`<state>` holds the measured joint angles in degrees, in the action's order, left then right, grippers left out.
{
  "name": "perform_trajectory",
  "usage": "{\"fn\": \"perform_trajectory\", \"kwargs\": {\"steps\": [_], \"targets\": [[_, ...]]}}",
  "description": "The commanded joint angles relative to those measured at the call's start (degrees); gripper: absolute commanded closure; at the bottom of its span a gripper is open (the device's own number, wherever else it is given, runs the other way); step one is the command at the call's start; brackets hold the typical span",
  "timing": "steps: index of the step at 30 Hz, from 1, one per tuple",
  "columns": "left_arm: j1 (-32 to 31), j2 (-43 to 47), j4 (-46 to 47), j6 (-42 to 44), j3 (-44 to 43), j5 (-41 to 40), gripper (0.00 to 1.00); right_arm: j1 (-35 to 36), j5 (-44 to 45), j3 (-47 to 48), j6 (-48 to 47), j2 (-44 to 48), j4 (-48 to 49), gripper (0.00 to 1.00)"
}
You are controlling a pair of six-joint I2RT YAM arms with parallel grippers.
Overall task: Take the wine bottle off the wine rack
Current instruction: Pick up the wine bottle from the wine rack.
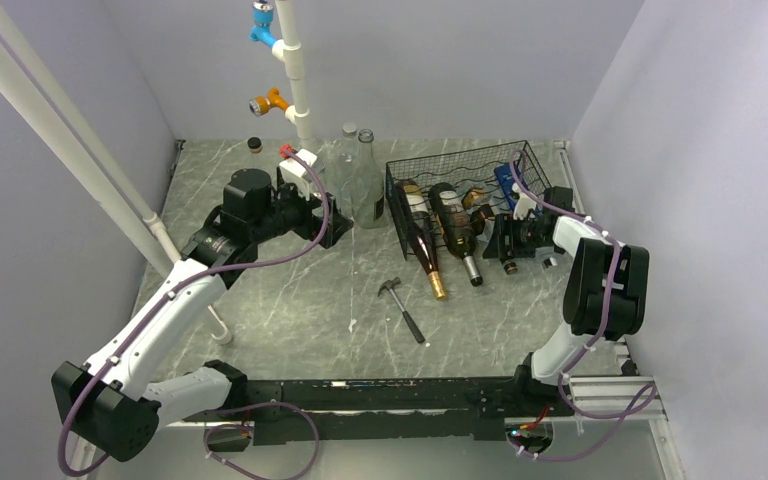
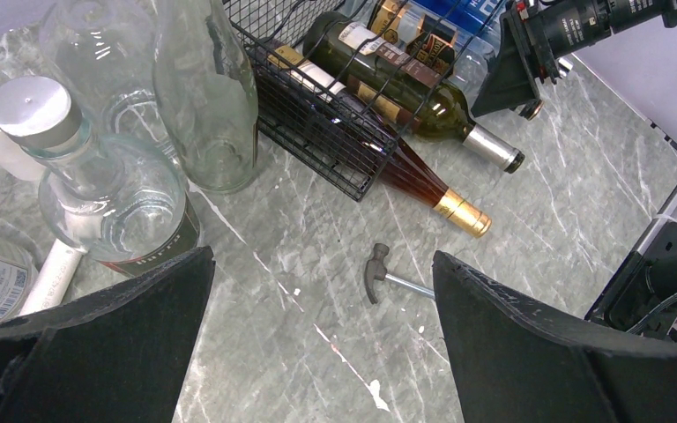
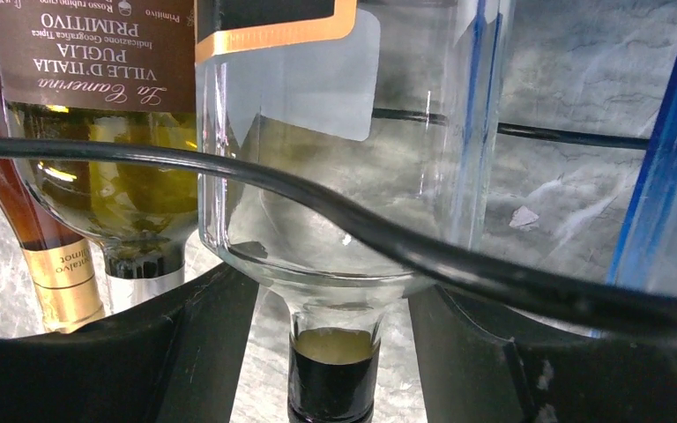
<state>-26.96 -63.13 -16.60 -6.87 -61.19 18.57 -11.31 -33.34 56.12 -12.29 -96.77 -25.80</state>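
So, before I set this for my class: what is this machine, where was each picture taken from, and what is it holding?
It is two robot arms bolted to a table, each ending in a two-finger gripper. The wide picture looks down from above and behind them. The other two come from cameras on the wrists. On the table are a black wine rack with several bottles lying in it, standing glass bottles beside it, and a small hammer. The left gripper is open and empty. The right gripper has a finger on either side of a clear bottle at its neck, with gaps showing, so nothing is gripped yet.
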Motion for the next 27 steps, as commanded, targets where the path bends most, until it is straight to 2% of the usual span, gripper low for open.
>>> {"fn": "perform_trajectory", "kwargs": {"steps": [1, 15, 23, 27], "targets": [[0.3, 1.8, 2.0, 0.6, 0.0, -0.1, 0.0, -0.1, -0.5, -0.1, 0.8, -0.1, 2.6, 0.36], [0.3, 2.1, 2.1, 0.6, 0.2, -0.1, 0.01, -0.1, -0.8, -1.5, 1.6, -1.2, 3.6, 0.42], [0.2, 2.2, 2.1, 0.7, 0.2, -0.2, 0.0, -0.1, -0.6, -2.1, 2.0, -0.6, 4.1, 0.58], [0.2, 2.2, 2.1, 0.7, 0.2, -0.2, 0.01, -0.1, -0.6, -2.4, 1.8, 0.9, 3.8, 0.72]]}}
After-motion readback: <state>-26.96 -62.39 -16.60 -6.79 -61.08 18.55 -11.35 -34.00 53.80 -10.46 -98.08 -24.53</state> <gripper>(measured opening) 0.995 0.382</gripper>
